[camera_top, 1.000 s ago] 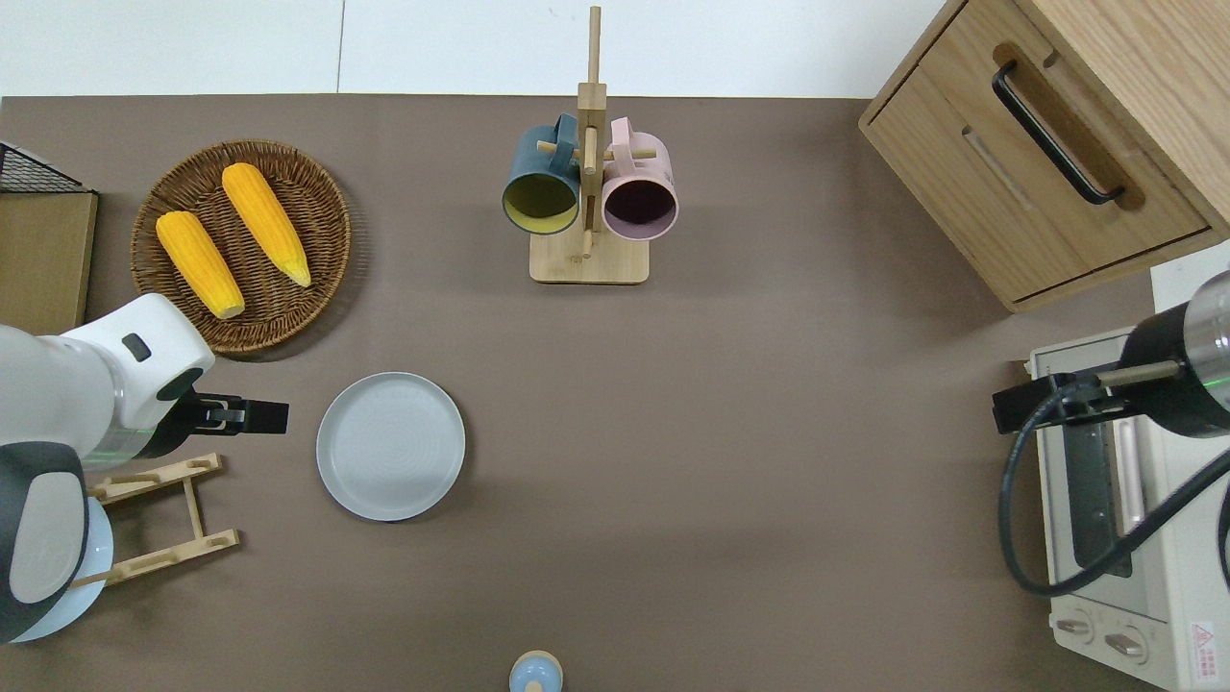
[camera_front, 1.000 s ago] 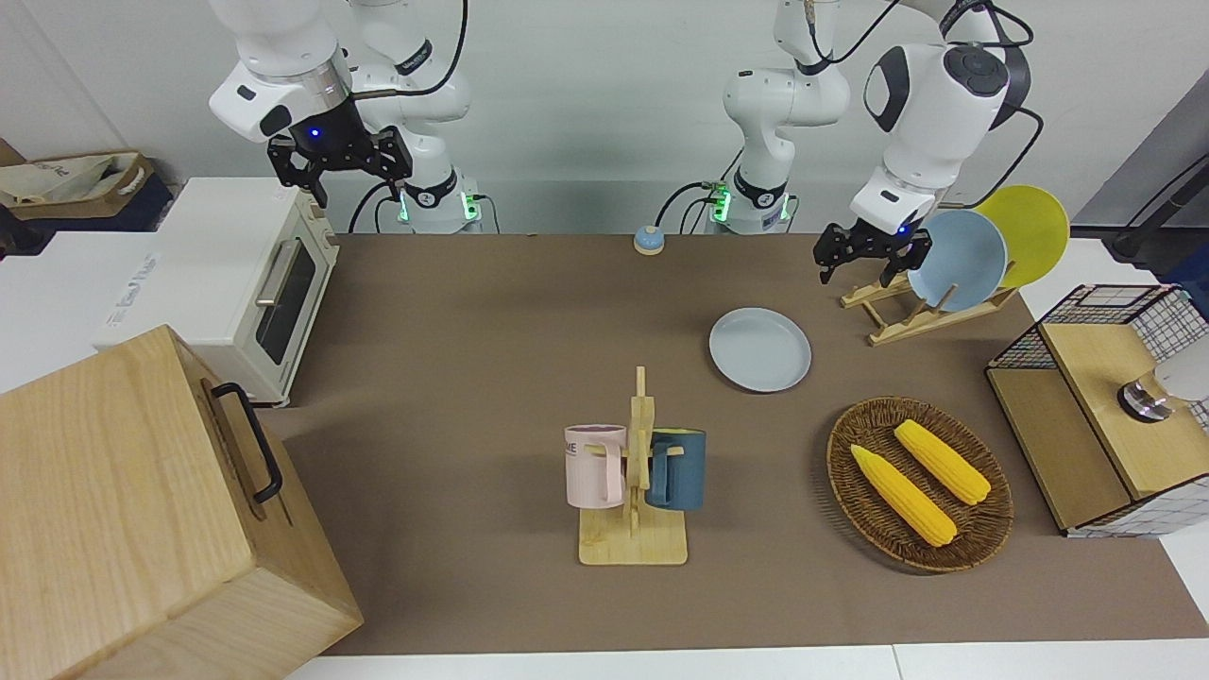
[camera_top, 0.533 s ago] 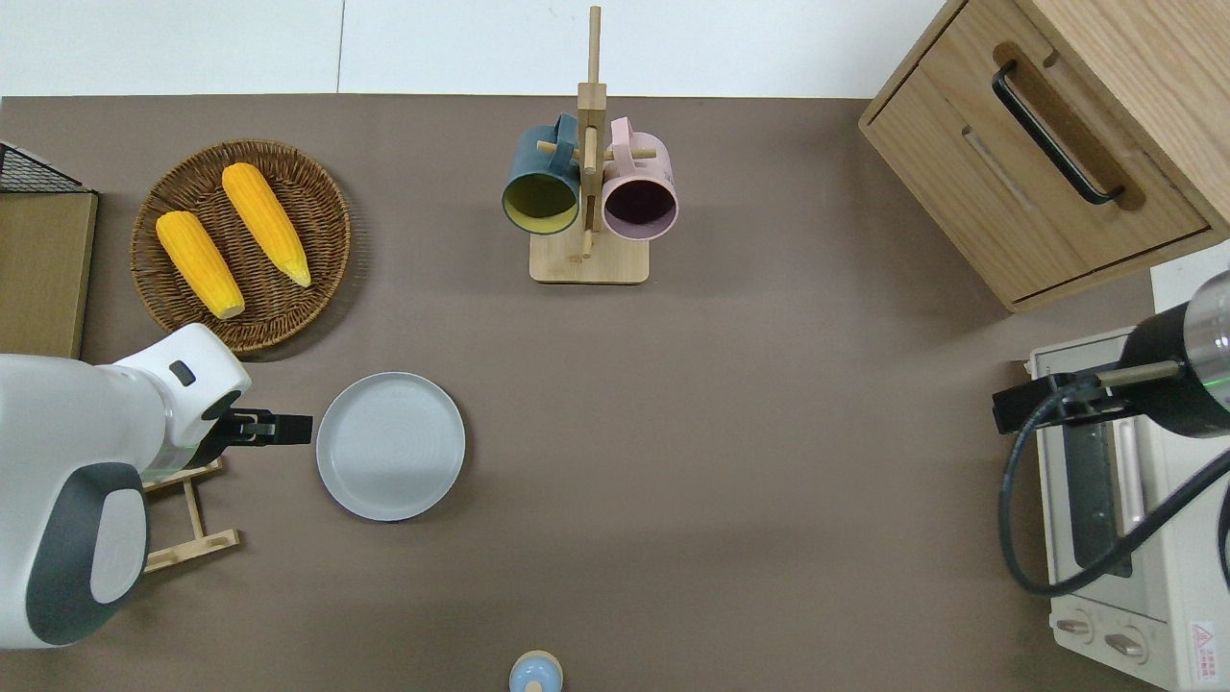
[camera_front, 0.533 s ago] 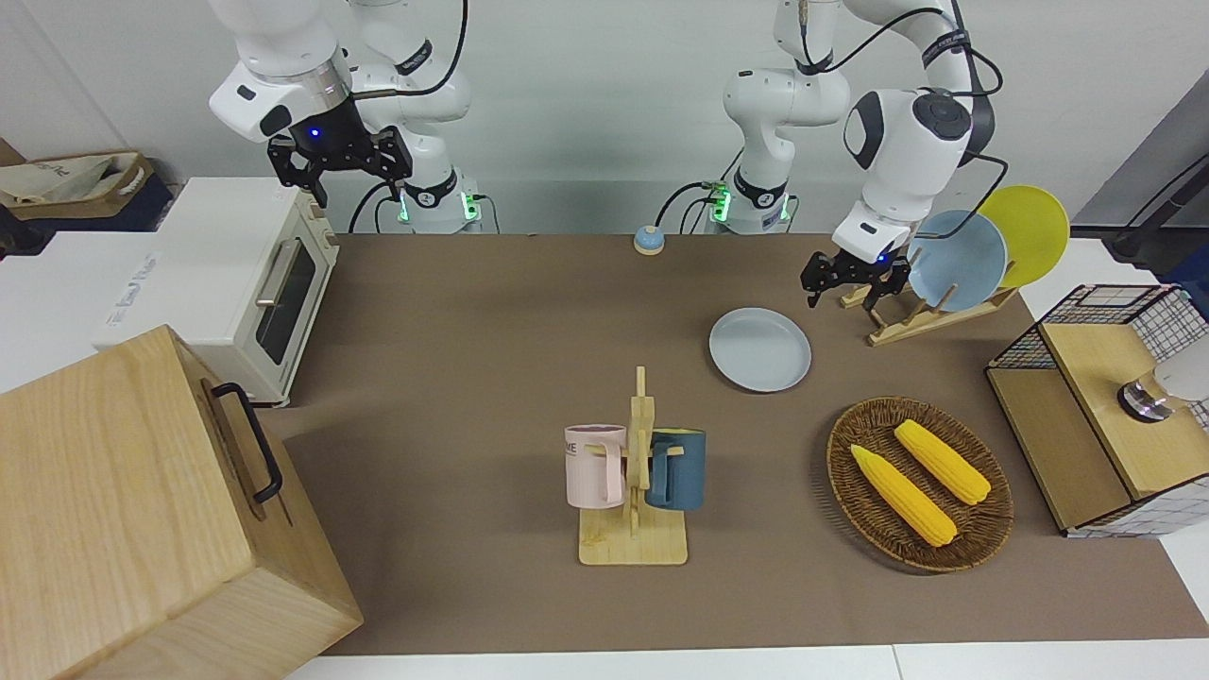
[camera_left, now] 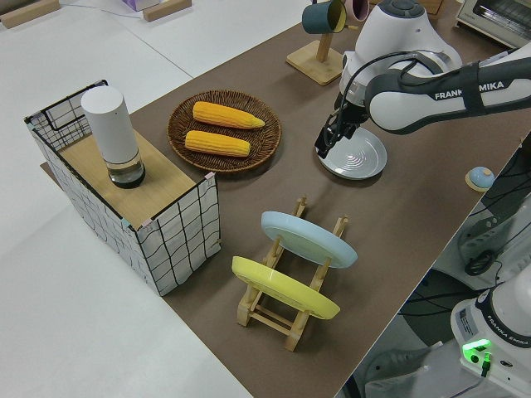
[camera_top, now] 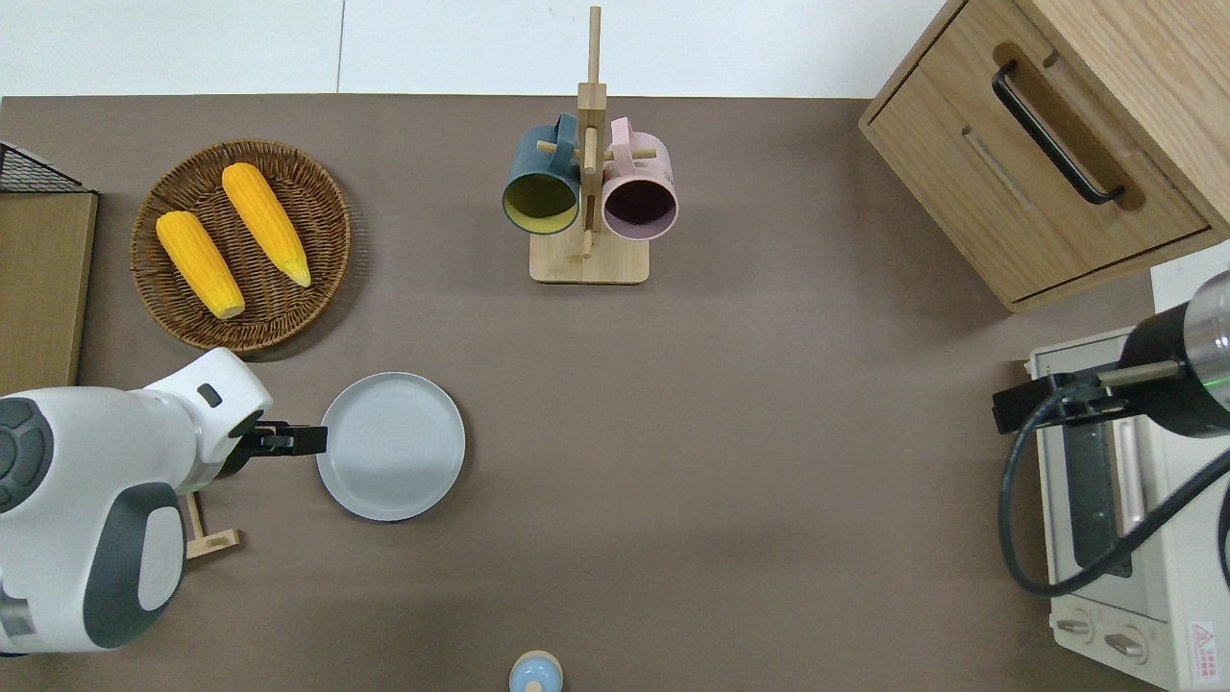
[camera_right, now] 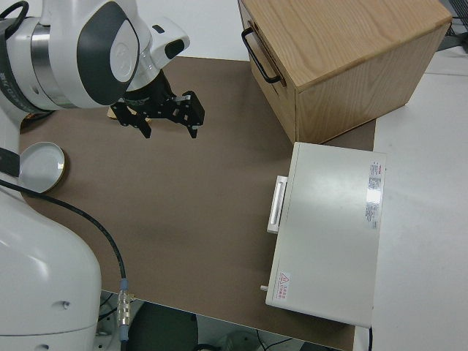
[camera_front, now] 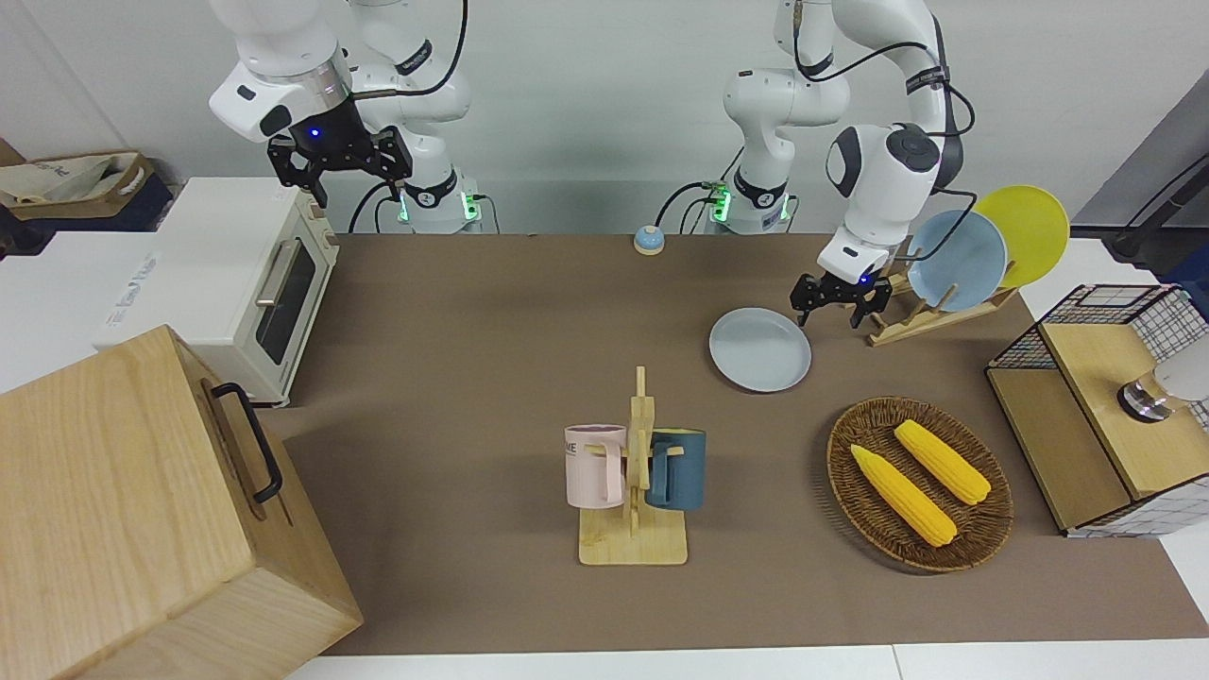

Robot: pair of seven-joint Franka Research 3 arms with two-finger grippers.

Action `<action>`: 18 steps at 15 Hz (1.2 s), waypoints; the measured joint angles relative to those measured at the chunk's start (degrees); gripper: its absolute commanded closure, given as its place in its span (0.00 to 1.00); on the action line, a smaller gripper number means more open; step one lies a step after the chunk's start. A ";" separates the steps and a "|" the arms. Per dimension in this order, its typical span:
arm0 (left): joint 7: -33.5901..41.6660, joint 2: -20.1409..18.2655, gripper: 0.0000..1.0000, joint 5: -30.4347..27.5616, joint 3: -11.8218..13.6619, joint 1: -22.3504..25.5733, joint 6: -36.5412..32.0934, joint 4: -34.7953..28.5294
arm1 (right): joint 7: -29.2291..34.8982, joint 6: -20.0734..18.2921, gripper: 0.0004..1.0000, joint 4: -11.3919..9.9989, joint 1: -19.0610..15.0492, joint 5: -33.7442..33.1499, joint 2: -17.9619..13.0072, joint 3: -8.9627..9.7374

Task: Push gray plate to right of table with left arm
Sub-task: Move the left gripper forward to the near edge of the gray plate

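The gray plate [camera_front: 760,348] [camera_top: 391,446] lies flat on the brown table [camera_front: 472,331], between the dish rack and the mug stand. My left gripper [camera_front: 831,307] [camera_top: 300,440] [camera_left: 328,148] hangs low at the plate's rim, on the side toward the left arm's end of the table. Its fingers are spread open and hold nothing. The fingertips reach the rim's edge in the overhead view; whether they touch it I cannot tell. My right gripper [camera_front: 338,165] [camera_right: 164,117] is parked, open and empty.
A wooden dish rack [camera_front: 907,321] holds a light-blue plate [camera_front: 954,260] and a yellow plate [camera_front: 1034,227]. A wicker basket [camera_front: 833,453] carries two corn cobs. A mug stand [camera_front: 633,543], bell [camera_front: 648,240], toaster oven [camera_front: 227,274], wooden cabinet [camera_front: 123,510] and wire basket [camera_front: 1162,312] are also here.
My left gripper has come down from beside the dish rack and moved toward the gray plate's rim. The plate lies where it was. The right arm has not moved.
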 measured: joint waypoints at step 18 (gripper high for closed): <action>-0.06 5.52 0.15 -0.02 0.02 0.00 10.53 -6.23 | 0.00 0.00 0.02 0.00 0.00 0.00 0.00 0.00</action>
